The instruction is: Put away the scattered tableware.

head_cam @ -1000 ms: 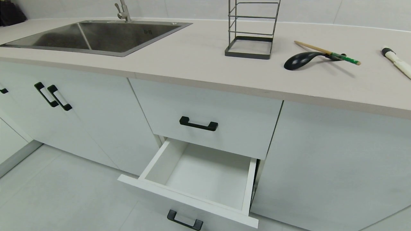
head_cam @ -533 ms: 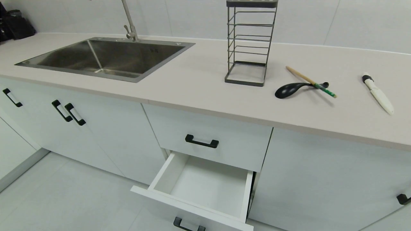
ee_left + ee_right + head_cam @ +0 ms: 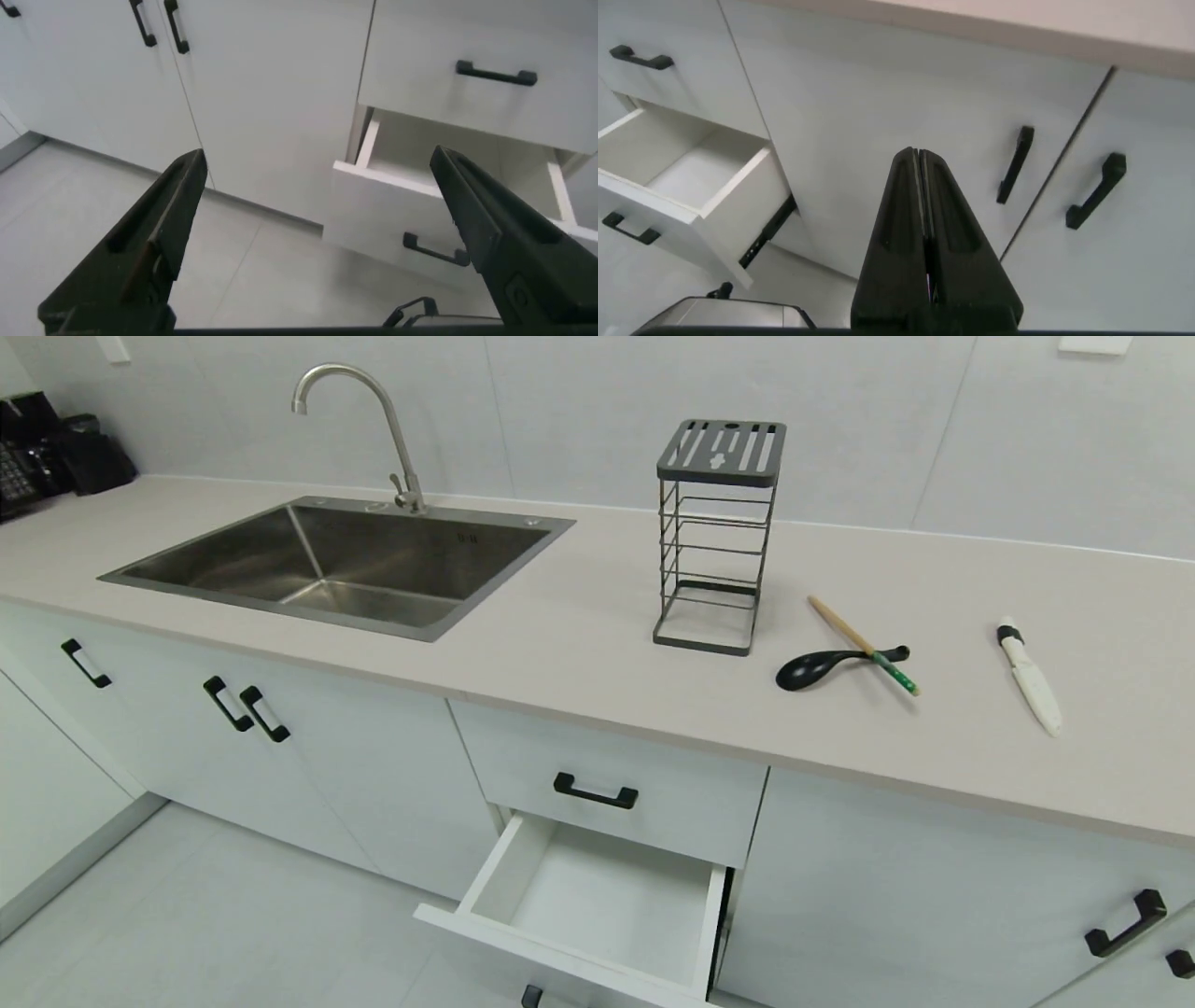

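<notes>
Here's the counter (image 3: 579, 644) in the head view, and the tableware sits on it in the right half of the frame. The black spoon (image 3: 810, 669) lies right of centre with a chopstick (image 3: 864, 645) crossing over its handle. The white knife (image 3: 1029, 678) lies apart, further right. The slotted wire rack (image 3: 717, 537) stands just left of the spoon, and the open drawer (image 3: 485, 873) waits at the bottom centre, nothing in it.

Both arms hang low by the cabinet fronts. The left gripper (image 3: 316, 159) has its fingers spread wide and holds nothing. The right gripper (image 3: 920, 154) has its fingers pressed flat together, also with nothing in them.

All three pieces look like right-arm work, so that gripper needs to open before it comes up over the counter edge. The chopstick probably wants to go first, since lifting the spoon under it would likely send it rolling. A thin stick on a flat top is slippery, so pinch it mid-length, square across it. The knife looks safest taken by its handle end.
</notes>
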Available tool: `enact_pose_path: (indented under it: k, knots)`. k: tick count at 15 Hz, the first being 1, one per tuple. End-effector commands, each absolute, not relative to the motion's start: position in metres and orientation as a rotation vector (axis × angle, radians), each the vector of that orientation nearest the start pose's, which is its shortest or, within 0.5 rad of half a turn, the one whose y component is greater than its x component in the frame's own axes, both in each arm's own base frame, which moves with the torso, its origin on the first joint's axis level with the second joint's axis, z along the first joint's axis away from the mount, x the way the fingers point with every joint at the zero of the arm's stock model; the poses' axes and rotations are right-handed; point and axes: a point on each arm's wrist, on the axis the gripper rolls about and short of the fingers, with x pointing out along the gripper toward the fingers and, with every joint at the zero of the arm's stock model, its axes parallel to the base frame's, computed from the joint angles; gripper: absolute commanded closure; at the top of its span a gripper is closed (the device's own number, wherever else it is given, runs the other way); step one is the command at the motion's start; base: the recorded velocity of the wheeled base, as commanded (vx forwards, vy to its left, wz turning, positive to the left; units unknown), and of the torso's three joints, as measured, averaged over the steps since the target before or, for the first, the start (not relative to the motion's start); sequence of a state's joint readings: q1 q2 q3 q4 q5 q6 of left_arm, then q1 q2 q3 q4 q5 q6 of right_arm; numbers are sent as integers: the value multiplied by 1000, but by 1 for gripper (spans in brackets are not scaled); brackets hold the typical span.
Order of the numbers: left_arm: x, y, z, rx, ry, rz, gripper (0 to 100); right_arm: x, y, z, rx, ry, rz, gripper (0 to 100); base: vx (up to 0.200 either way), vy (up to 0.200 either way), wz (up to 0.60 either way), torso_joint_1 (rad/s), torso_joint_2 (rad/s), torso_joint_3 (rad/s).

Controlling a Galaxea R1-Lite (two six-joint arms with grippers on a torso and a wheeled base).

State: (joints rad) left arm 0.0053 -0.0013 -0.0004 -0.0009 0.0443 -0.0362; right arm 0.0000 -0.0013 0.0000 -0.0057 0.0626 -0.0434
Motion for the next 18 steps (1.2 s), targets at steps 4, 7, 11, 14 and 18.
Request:
enact_pose_path:
  k: [4, 7, 11, 14, 18]
  knots:
    - [-23, 1, 76, -41, -3, 51, 0, -23, 1, 76, -42, -6, 61, 100, 50, 0, 0, 329, -505, -240]
    - [-23, 1, 76, -41, -3, 51, 0, -23, 1, 76, -42, -7, 61, 100, 0, 0, 0, 294, -501, -250]
    - [-23, 1, 76, -41, -3, 51, 0, -23, 1, 76, -45, -8, 63, 100, 0, 0, 0, 281, -557, -260]
    - [-23, 1, 76, -41, -3, 51, 0, -23, 1, 76, -45, -7, 61, 100, 0, 0, 0, 300, -580, -284]
    - [-23, 1, 76, -41, -3, 51, 0, -23, 1, 76, -43, -6, 61, 100, 0, 0, 0, 121, -227, -111]
